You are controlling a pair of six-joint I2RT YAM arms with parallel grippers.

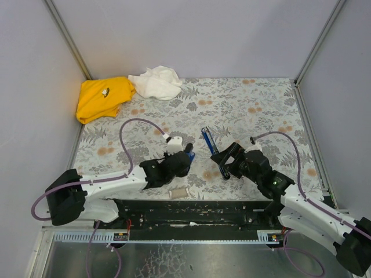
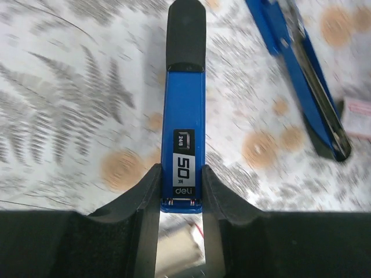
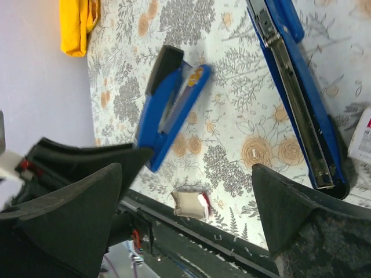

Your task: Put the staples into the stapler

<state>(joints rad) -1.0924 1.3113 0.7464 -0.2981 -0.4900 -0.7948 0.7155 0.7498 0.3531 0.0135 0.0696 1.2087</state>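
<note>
My left gripper is shut on one end of a small blue stapler, which has a black tip and is held just above the table. A second, long blue-and-black stapler lies open on the table to its right, its silvery channel facing up. My right gripper hangs open beside that stapler with nothing between its fingers. A whitish staples box with red print lies by the lying stapler's near end. I cannot make out any staple strip.
A small beige open box piece with a red end sits by the table's near edge. A yellow cloth and a white cloth lie at the back left. Grey walls enclose the floral table.
</note>
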